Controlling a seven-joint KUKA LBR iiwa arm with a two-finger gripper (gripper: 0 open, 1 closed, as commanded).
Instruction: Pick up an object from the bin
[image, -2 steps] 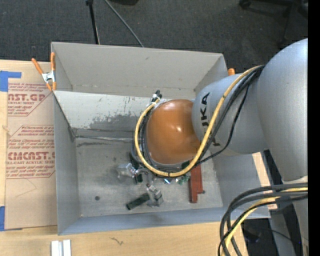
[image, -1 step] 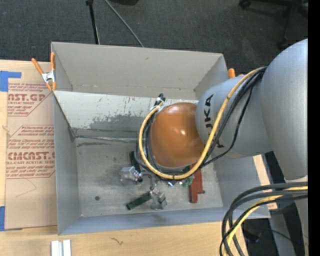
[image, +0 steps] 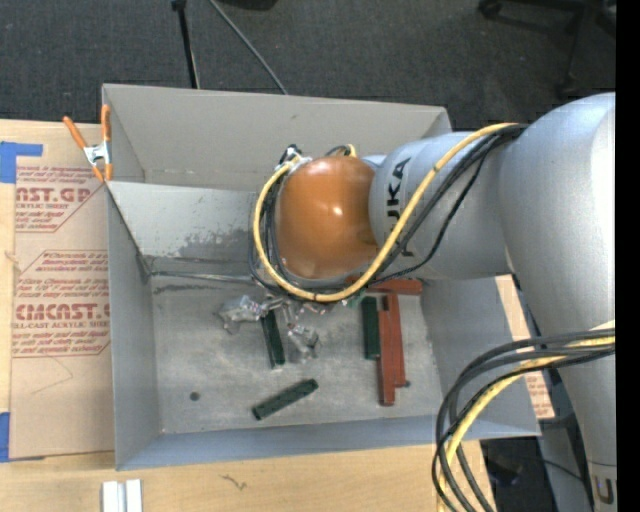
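Orange domed wrist cover sits atop gripper, metal fingers spread & gripping nothing, straddling upper end of short dark-green bar just below cover, bar's long axis pointing away from cover, so prob. closes across its width.

Black letters "UKA" run up the side of the grey arm just right of the frame's centre, and the cardboard sheet at the left edge carries red print reading "CAST.G" in large letters and "CAST ACRYLIC SHEET" beneath.
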